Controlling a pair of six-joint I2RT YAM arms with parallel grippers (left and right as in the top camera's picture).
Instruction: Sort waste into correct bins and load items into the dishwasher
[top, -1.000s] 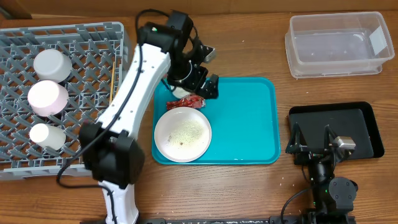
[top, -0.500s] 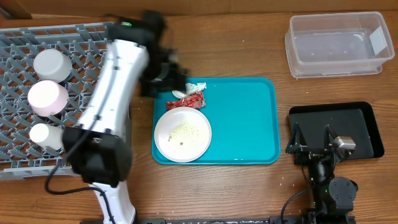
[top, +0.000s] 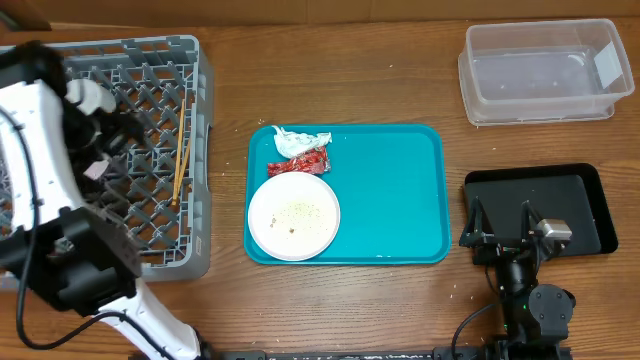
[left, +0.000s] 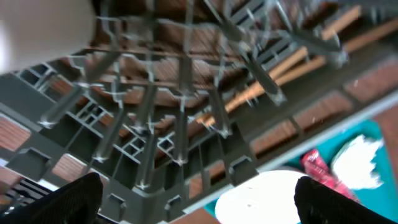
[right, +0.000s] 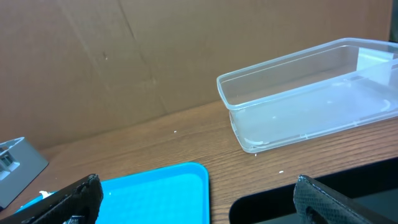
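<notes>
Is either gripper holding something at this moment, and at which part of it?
Nothing is held. The left gripper is open over the grey dish rack, and the right gripper is open by the black tray. Nothing is between the jaws of either.

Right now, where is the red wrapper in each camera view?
Overhead: the red wrapper lies near the upper-left corner of the teal tray, between the napkin and the plate.
Left wrist: lower right, the red wrapper sits just left of the napkin.
Right wrist: not in it.
Shared landmark: the teal tray, which shows in all three views.
</notes>
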